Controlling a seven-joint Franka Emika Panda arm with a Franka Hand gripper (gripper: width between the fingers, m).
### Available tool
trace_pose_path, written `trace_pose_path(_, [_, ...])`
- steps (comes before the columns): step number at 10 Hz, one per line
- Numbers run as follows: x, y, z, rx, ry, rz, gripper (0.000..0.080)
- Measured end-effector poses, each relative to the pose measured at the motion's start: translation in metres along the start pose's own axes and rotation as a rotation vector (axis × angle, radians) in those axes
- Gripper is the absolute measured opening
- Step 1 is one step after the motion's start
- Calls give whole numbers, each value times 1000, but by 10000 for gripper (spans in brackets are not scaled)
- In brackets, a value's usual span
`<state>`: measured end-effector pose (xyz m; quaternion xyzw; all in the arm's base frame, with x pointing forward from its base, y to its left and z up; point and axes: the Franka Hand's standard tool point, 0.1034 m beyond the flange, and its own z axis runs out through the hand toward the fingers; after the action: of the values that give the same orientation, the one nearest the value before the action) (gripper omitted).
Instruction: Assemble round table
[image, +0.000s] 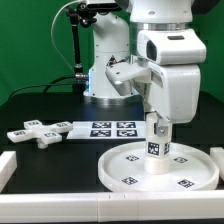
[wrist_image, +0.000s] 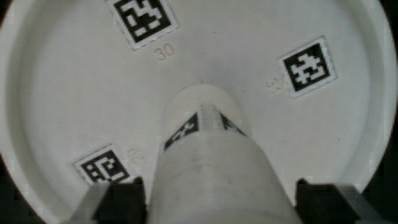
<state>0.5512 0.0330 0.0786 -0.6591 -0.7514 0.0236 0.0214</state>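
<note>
The large rimmed round disc (image: 160, 168) lies flat on the black table at the front right, its tags facing up. The short thick cylinder leg (image: 157, 141) stands upright on the disc's middle, with tags on its side. My gripper (image: 158, 128) comes down from above and is shut on the leg's upper part. In the wrist view the leg (wrist_image: 210, 160) runs between the two dark fingers (wrist_image: 119, 205) down to the disc (wrist_image: 89, 90). The cross-shaped base (image: 36, 131) lies on the table at the exterior view's left, apart from the gripper.
The marker board (image: 104, 128) lies flat behind the disc, between it and the robot's pedestal (image: 108, 70). Plain white border blocks run along the front edge (image: 60, 208) and the front left (image: 6, 168). A black stand with cables (image: 76, 40) rises at the back.
</note>
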Motion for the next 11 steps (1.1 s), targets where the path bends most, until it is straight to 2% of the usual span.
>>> trace_pose_path(2, [0,0,0,1,1,87,405])
trace_pose_path(6, [1,0,0,2,2,553,407])
trace_pose_path(11, [2,0,1,2,2,905,407])
